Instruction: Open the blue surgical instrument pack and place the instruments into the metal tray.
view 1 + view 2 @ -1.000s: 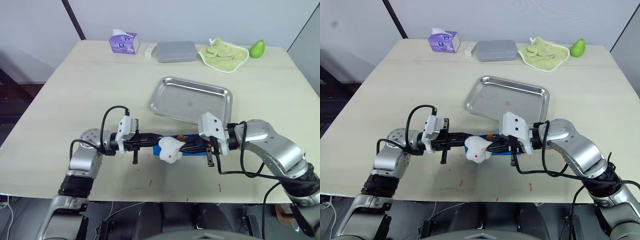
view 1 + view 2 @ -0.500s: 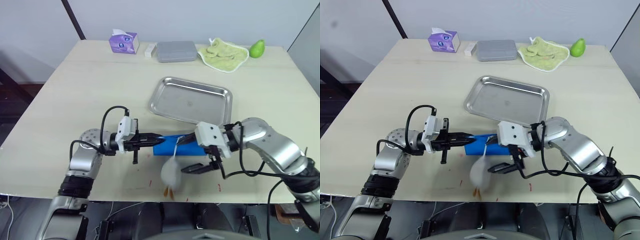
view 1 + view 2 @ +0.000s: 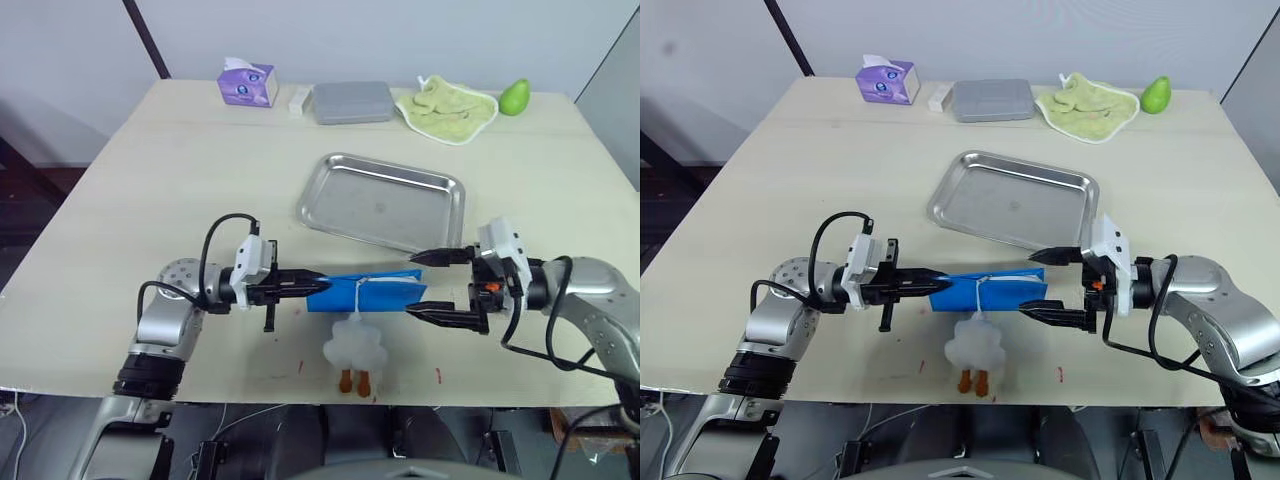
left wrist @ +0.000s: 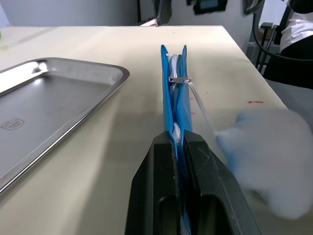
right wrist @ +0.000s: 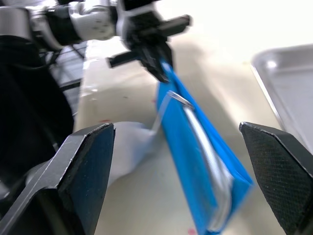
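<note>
**Blue pack pinched on edge, right claw wide open beside it**

Biggest thing first: the table, a pale wooden top with everything on or above it. Along the far edge there's a purple tissue box, a grey box, a crumpled green cloth and a green pear at the far right corner.

The metal tray sits around the middle of the table, a bit to the right, shiny, with nothing in it. No tools in there yet.

The blue pack is just on the near side of the tray, close to it but not touching. It's held up off the table, thin edge down, and in the left wrist view you can see it has gapped open at the top with pale lining inside. A zipper pull with a white cord comes off it, and a fluffy white toy with orange feet hangs at the end of that cord, toward the near table edge.

The left gripper is clamped tight on the pack's left end, fingers squeezing both sides. The right gripper is spread wide with nothing in it, just off the pack's right end.
</note>
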